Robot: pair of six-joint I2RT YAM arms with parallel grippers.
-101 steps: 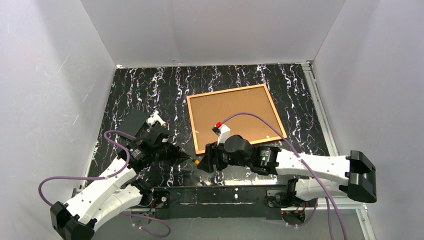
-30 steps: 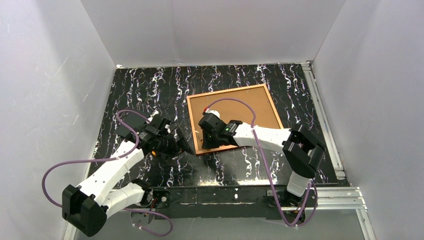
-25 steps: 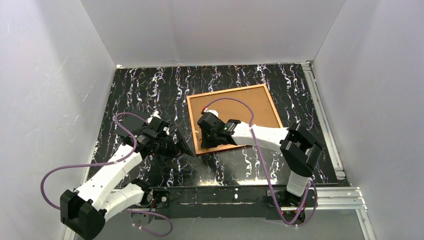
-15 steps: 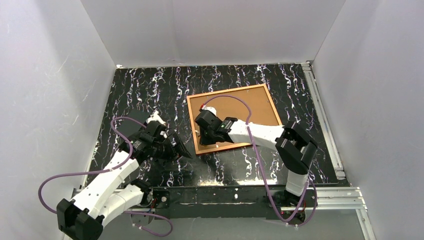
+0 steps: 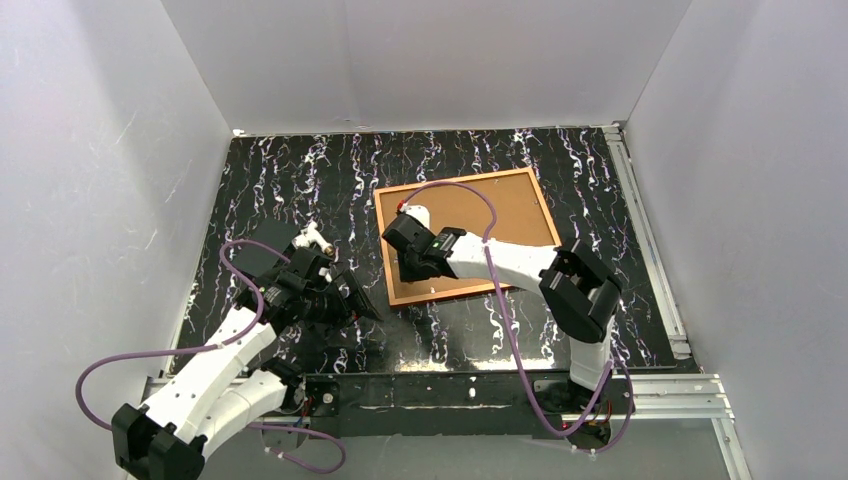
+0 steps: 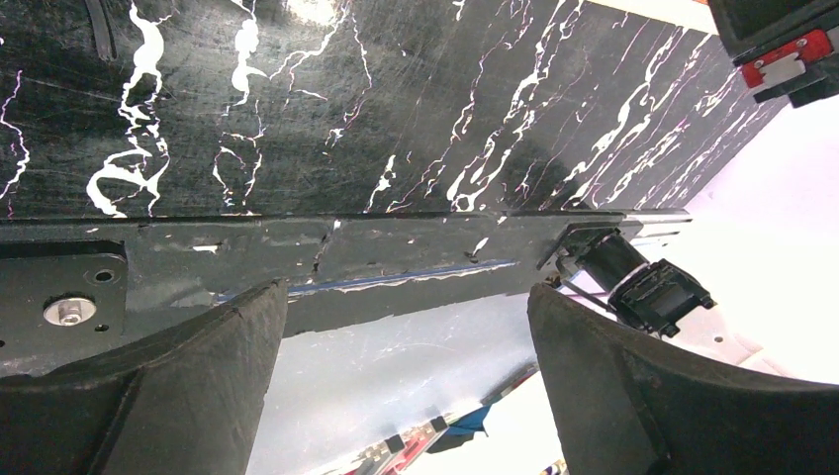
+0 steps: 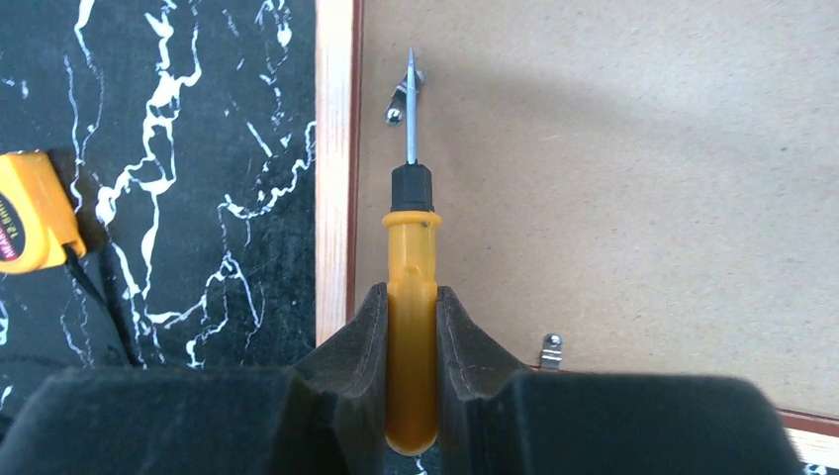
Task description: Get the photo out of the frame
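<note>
While over frame, right gripper farther.

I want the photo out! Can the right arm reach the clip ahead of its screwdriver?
Probably yes: the right gripper holds the screwdriver with its tip at the clip on the photo; nothing lies between.

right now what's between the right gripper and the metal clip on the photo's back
Only the yellow screwdriver the right gripper holds: its thin blade reaches the clip, shown in the right wrist view.
</note>
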